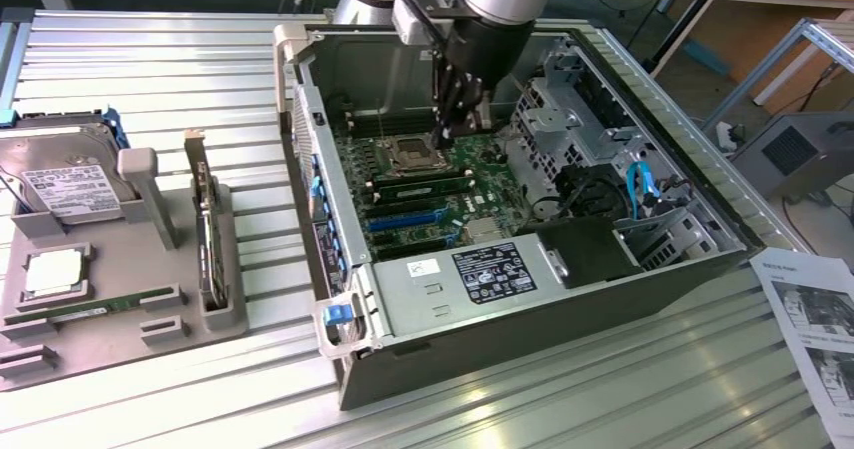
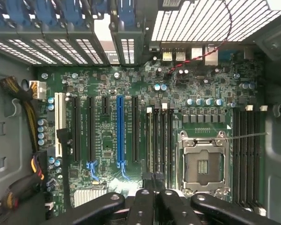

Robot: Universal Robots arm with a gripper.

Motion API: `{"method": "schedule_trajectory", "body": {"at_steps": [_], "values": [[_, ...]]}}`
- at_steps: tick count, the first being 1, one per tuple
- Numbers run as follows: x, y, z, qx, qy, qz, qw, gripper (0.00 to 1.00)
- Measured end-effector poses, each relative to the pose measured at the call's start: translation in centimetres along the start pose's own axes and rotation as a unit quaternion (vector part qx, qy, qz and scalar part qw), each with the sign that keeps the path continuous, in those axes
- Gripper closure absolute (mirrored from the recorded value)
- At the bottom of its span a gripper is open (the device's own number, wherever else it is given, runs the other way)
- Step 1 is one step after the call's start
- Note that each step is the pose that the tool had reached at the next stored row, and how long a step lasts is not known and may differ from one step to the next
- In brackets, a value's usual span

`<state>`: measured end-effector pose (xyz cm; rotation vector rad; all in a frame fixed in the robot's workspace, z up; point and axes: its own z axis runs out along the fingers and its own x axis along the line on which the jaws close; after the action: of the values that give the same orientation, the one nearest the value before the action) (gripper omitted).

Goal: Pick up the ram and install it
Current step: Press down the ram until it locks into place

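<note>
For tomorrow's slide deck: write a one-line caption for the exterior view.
Shut gripper lowered inside the open computer case, above the motherboard near the empty processor socket.

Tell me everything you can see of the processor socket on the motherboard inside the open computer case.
The processor socket is a square frame of silver metal around a dark centre with a small patch of gold-coloured contacts. No chip seems to sit in it. A thin metal wire sticks out from one side of the frame. The socket lies flat on the green motherboard, between two groups of long black memory slots. Nothing is seen resting on it.
</note>
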<state>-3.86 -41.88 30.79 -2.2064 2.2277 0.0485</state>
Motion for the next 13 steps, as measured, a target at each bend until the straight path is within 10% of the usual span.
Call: {"method": "schedule_trajectory", "body": {"at_steps": [13], "values": [[-0.1, 0.06, -3.71, 0.0, 0.0001, 0.0, 1.0, 0.89]]}}
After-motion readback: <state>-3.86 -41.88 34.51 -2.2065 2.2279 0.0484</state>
